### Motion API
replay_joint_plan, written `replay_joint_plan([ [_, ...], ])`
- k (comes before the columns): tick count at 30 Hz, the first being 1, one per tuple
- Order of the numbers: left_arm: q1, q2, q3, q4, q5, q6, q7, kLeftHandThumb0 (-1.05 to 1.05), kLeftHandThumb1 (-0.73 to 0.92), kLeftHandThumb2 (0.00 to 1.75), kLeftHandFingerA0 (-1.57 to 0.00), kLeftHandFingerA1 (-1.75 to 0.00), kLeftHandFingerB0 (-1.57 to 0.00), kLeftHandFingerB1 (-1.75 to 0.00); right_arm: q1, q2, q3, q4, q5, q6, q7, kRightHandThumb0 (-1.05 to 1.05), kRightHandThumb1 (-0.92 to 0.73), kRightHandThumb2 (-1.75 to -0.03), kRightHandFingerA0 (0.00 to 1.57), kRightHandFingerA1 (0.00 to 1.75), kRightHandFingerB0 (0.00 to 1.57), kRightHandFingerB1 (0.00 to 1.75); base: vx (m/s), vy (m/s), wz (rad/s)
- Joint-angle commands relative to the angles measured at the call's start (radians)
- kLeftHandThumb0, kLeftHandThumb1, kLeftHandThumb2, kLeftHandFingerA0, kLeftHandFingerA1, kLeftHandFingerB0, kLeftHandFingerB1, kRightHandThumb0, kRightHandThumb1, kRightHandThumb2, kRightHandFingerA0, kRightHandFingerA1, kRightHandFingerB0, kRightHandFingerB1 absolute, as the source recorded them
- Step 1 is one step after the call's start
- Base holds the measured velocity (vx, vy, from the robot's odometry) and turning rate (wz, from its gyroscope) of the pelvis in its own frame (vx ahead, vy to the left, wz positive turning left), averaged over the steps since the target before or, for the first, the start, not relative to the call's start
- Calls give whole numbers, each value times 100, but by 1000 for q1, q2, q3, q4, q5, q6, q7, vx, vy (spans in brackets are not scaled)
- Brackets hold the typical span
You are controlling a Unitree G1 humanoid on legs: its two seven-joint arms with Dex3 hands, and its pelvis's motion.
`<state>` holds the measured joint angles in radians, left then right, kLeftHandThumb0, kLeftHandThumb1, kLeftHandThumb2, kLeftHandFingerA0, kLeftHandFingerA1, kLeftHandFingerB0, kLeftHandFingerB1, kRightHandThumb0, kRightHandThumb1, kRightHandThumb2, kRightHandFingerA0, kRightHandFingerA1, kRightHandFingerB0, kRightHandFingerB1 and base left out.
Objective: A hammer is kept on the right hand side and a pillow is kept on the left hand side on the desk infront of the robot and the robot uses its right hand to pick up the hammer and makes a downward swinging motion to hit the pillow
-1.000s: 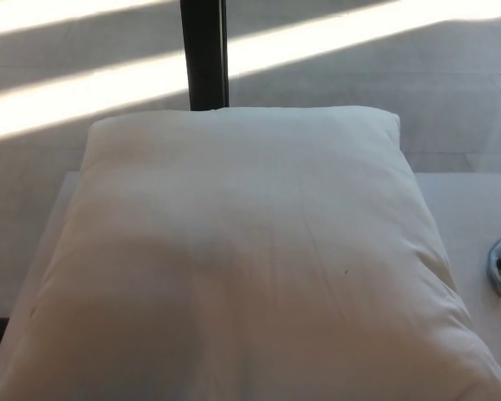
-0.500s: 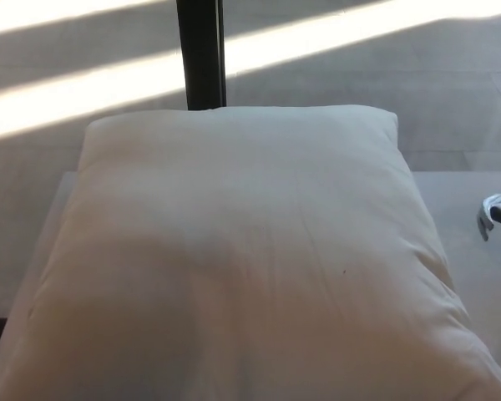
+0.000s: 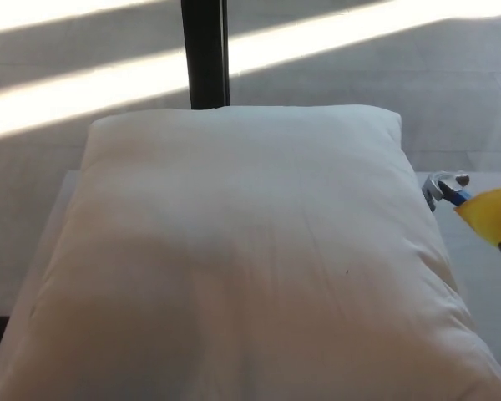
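Sunlit floor lies beyond the worktop (image 3: 484, 276), where the pillow (image 3: 242, 259) fills the middle. Hammer (image 3: 463, 200) hangs at its right edge; the right hand grips it just behind the head. Swing down squarely onto the pillow's centre.

the pillow (image 3: 242, 259) lies on the desk (image 3: 484, 276), with the hammer (image 3: 476, 205) just beside its right edge.

A pale, flat desk surface (image 3: 484, 276) shows at the right and left edges. Beyond it lies grey tiled floor (image 3: 334, 83), crossed by bright slanting bands of sunlight (image 3: 83, 92) (two of them). A dark upright post (image 3: 204, 52) rises behind.
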<state>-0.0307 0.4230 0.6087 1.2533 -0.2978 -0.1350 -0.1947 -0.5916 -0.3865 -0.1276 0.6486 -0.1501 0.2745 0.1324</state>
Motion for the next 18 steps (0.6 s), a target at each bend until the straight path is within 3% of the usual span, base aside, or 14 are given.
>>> replay_joint_plan([
  [1, 26, 5, -6, 3, -9, -44, -37, -61, 73, 62, -67, -57, -58, -49, -252, 36, -225, -319, 618, 857, 357, -33, -63, -117, 106, 175, 80, 168, 0, 0, 0],
  [2, 27, 3, -5, 1, -9, -48, -33, -62, 72, 62, -69, -58, -59, -49, -256, 39, -222, -346, 629, 818, 361, -34, -57, -120, 106, 175, 79, 174, 0, 0, 0],
  [3, 29, 0, -5, -1, -11, -47, -35, -62, 73, 62, -69, -59, -59, -49, -274, 45, -246, -339, 645, 833, 347, -34, -61, -115, 107, 175, 80, 167, 0, 0, 0],
  [5, 29, -5, -2, 0, -13, -44, -28, -62, 72, 61, -71, -59, -61, -50, -280, 47, -251, -365, 644, 813, 340, -34, -60, -116, 106, 175, 74, 170, 0, 0, 0],
  [8, 33, -2, -4, 2, -12, -46, -43, -63, 73, 62, -67, -59, -58, -50, -379, 51, -312, -349, 652, 885, 277, -41, -60, -108, 108, 175, 76, 166, 0, 0, 0],
  [9, 34, -1, -4, 6, -11, -47, -44, -62, 73, 62, -68, -59, -57, -49, -394, 55, -321, -353, 665, 894, 279, -39, -63, -108, 108, 175, 70, 173, 0, 0, 0],
  [12, 28, 1, -5, 8, -8, -36, -25, -62, 73, 62, -68, -56, -59, -48, -449, 79, -348, -346, 704, 953, 281, -32, -62, -108, 107, 175, 73, 170, 0, 0, 0],
  [18, 27, -7, 3, 1, -20, -39, -39, -62, 72, 61, -69, -62, -60, -51, -457, 165, -255, -387, 691, 917, 315, -28, -60, -112, 103, 175, 82, 160, 0, 0, 0],
])
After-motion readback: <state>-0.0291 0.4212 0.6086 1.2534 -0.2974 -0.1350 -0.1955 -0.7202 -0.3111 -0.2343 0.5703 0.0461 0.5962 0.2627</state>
